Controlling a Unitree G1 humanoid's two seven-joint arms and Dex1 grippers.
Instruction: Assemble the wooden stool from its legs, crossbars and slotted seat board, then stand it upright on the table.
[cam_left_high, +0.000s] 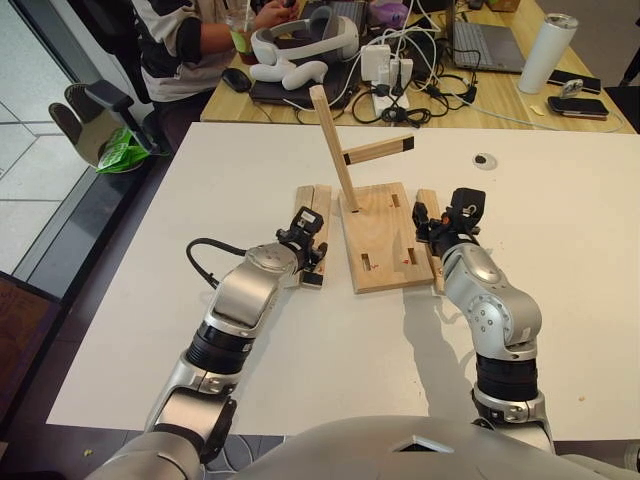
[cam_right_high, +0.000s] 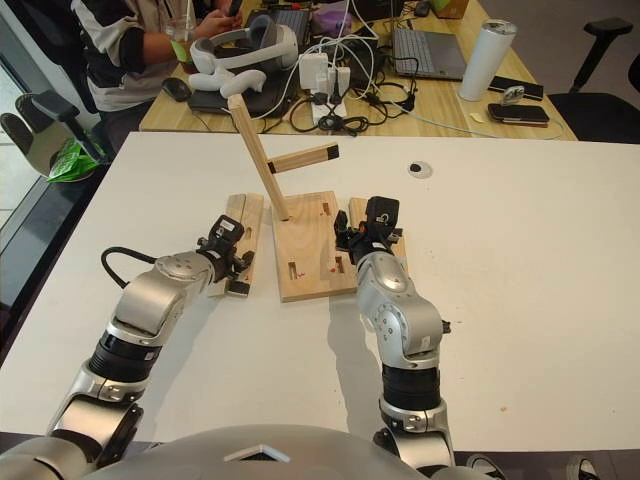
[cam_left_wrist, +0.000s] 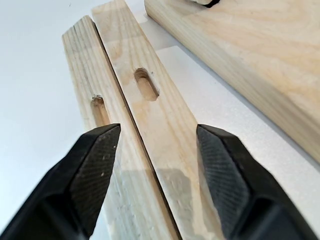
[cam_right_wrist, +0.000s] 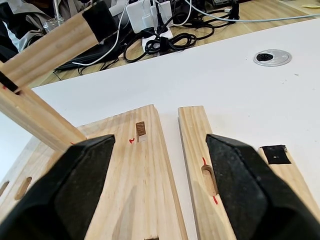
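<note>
Two loose legs (cam_left_wrist: 150, 120) lie side by side, touching, at the left of the slotted seat board (cam_left_high: 380, 240), which rests flat at the centre of the white surface (cam_left_high: 560, 260). A third leg (cam_left_high: 333, 150) stands tilted in a slot near the board's upper left corner, with a crossbar (cam_left_high: 380, 150) jutting from it toward the right, and a fourth leg (cam_right_wrist: 197, 165) lies just beside the board's right edge. The left end effector (cam_left_wrist: 157, 132) is about half open and holds nothing, its fingers straddling both left-hand legs at once. The step looks to be picking up one of them, so I would shift it sideways until only a single leg sits between the pads, or closing may pinch the pair and drag both. Grip near the middle, clear of the mortise holes, leaving the end free to enter its slot. The right end effector (cam_right_wrist: 160, 142) is likewise open and empty, over the gap between board and fourth leg; it seems well placed to press on the board and steady it, since the tilted leg could topple if the board slides
</note>
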